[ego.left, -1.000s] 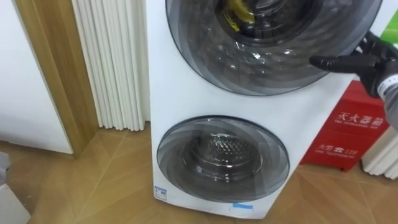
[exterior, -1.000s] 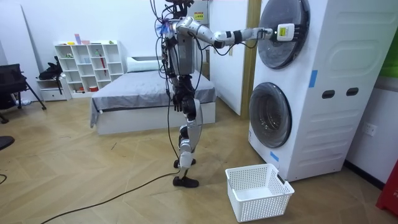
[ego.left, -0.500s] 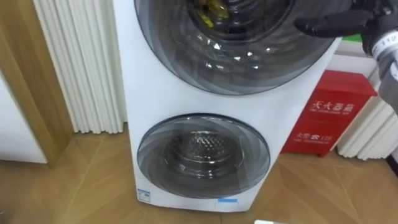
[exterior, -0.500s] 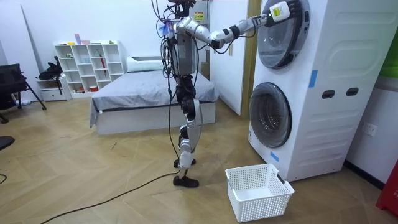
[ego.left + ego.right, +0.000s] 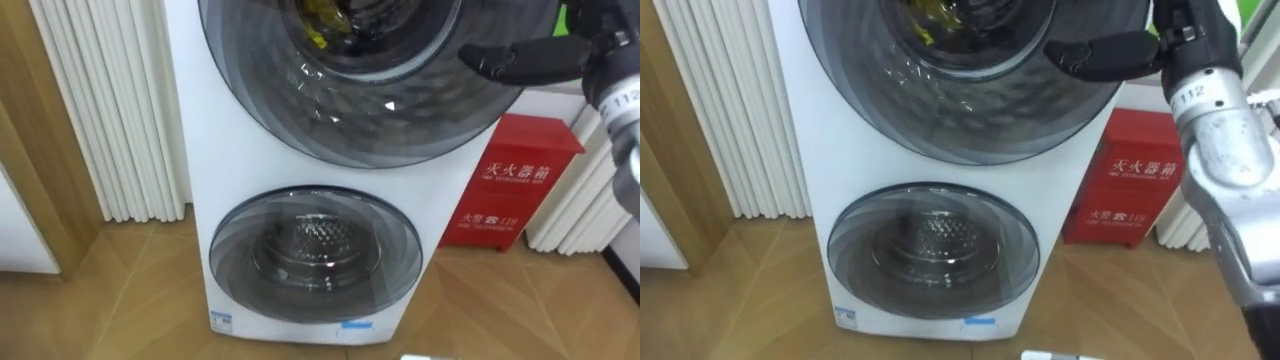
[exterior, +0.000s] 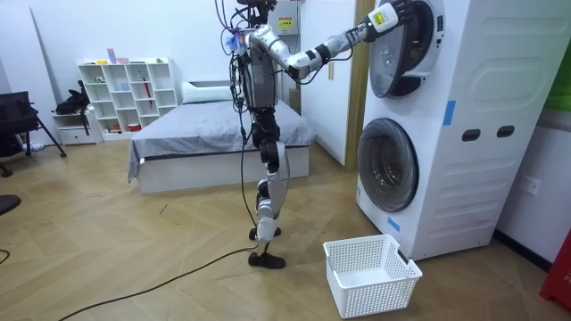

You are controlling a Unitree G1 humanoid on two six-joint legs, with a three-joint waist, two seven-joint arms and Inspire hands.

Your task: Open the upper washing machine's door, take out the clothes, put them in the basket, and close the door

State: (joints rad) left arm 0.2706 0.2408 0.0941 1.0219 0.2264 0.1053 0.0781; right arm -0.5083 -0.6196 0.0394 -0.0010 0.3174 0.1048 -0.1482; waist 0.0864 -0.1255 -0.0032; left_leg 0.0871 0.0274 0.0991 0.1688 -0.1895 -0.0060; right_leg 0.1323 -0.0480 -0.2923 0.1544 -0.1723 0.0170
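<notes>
**Clerk:** Right hand (image 5: 540,60), how is it entered?

**Keeper:** Raised at the right rim of the upper door (image 5: 350,110). One dark finger is laid straight across the glass, and the hand is open, not grasping.

**Clerk:** Remaining items, by size?

**Keeper:** White stacked washing machine (image 6: 473,134). Lower door (image 5: 315,255), closed. White basket (image 6: 370,272), set on the floor before the machine. Yellow clothes (image 5: 322,22), seen through the glass inside the upper drum.
</notes>
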